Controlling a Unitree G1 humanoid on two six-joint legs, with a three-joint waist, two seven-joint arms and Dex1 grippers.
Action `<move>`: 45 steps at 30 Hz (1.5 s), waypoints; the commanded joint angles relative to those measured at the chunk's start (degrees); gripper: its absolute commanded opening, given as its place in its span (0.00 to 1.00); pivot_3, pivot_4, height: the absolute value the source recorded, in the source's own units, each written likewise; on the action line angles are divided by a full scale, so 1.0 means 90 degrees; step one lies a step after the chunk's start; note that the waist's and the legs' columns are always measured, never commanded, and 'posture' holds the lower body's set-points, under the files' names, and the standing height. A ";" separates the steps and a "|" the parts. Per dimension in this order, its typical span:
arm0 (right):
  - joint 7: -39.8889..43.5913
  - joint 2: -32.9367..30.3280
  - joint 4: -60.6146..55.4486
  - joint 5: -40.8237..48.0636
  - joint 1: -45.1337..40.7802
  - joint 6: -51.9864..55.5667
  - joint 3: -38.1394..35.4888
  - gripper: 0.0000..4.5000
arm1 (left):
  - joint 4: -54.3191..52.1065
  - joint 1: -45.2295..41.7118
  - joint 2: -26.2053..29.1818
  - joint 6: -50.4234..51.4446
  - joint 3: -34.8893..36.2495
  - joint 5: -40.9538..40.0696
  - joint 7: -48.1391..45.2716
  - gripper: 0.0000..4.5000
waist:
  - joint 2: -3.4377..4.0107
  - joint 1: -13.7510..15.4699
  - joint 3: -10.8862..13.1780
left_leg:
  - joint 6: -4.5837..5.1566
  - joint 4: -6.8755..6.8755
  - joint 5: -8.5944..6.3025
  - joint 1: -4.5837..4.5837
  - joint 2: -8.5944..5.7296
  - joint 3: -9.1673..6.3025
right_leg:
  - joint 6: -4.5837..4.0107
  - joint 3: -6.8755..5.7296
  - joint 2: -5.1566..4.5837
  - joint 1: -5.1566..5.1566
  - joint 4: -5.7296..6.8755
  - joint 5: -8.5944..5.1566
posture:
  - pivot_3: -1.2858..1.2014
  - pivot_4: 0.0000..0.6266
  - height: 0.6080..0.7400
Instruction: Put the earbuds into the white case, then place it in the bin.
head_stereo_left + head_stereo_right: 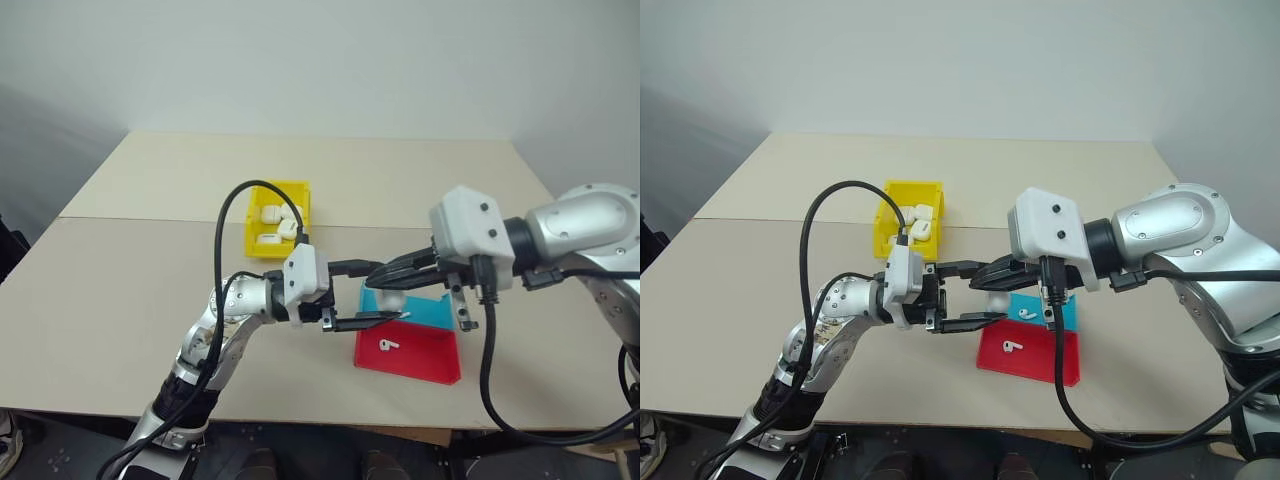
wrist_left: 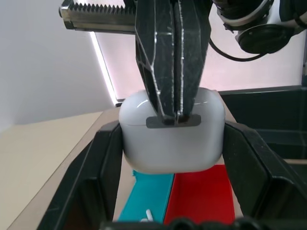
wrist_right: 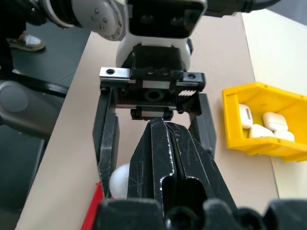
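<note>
Case is clamped in left tool, right tool pinched empty on its lid seam; slip risks dropping it onto tray at 6 o'clock.

We see soft even room light, faint shadows under the arms, a bright backlit strip in the left wrist view, gloss on the white case, near fingers slightly blurred.

We reach our left gripper level toward the right, fingers clamped. Our right gripper, fingers pressed together, angles down leftward to meet it.
</note>
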 commanded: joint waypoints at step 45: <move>-0.2808 0.0187 -0.0746 0.0906 0.1933 0.0740 -0.2062 0.00 | 0.2780 -0.1632 -0.0841 0.0008 0.1994 0.1294 0.4312 0.98 | -0.0004 0.0132 -0.0002 | -0.0002 0.0003 0.0002 -0.0010 -0.0014 -0.0009 | 0.0008 -0.0004 -0.0007 -0.0002 0.0002 0.0005 | 0.52 0.24 1.00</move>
